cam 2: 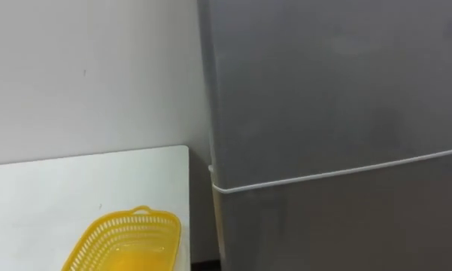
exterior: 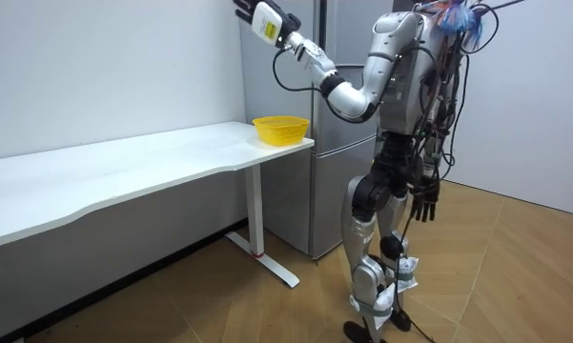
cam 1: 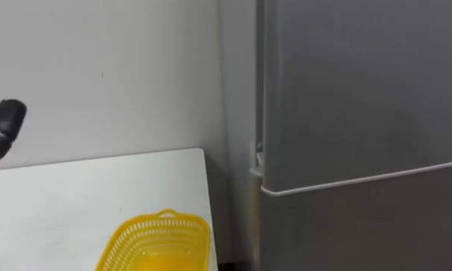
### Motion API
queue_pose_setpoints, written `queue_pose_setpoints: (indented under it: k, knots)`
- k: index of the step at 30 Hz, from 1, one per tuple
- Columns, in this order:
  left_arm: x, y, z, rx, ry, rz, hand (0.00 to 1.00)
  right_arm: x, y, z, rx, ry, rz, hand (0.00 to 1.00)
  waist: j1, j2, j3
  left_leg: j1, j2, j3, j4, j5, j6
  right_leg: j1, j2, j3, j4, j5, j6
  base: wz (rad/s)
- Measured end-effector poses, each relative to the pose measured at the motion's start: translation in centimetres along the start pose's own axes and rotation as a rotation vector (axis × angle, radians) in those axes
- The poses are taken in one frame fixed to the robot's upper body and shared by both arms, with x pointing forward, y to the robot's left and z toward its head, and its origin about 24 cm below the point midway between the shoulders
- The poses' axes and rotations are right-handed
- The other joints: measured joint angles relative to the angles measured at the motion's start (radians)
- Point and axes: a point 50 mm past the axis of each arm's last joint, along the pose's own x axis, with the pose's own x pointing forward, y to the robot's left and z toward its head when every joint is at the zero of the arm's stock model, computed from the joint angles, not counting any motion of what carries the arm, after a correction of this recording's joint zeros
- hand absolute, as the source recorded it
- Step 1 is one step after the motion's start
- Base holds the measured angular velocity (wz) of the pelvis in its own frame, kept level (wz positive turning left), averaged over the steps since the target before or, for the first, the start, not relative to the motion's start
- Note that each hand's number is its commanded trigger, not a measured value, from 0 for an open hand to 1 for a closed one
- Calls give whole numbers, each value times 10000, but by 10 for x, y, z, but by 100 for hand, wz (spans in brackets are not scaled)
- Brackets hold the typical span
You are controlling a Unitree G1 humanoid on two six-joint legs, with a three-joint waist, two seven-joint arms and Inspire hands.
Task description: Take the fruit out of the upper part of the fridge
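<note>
Grey two-door fridge (cam 2: 323, 90) is where we're at, and its flat upper door (cam 1: 361, 90) is fully closed, so whatever we're meant to fetch is hidden behind it. We'd say we're right at the start: reaching for the door, nothing opened yet.

The robot stands facing the fridge, next to the end of the long white table (cam 1: 75, 196) with the yellow plastic mesh basket (cam 1: 158, 241) on its corner. The left hand (cam 1: 4, 124) is raised high in front of the white wall, well apart from the fridge. Can't tell how its fingers are set. The right hand (exterior: 424, 202) hangs at the robot's side, fingers loose, holding nothing.

Next move, we reckon: swing that left hand across to the door's edge and hook it. We can't spot a handle, so finding a grip looks like the tricky bit.
</note>
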Motion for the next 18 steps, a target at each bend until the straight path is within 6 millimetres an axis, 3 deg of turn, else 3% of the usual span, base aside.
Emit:
queue_pose_setpoints:
  k: [7,12,18]
  knots:
    - [6,-30,-9,-1150,807,-2614,0,-1,-3,1,-309,100,-135,0,-230,123,-27,3,33,231,-2,1,-2,-61,41,209,-24,11,-19,-7]
    - [6,-39,-11,-1345,1044,-3671,0,-2,-11,1,-385,173,-389,0,-239,281,-41,5,30,296,-6,1,-2,-174,51,433,10,13,-17,-14]
    - [6,-44,-12,-1396,1161,-4500,0,-3,-14,2,-415,250,-504,0,-256,263,-39,11,44,457,-4,1,-3,-198,60,495,25,14,-20,-4]
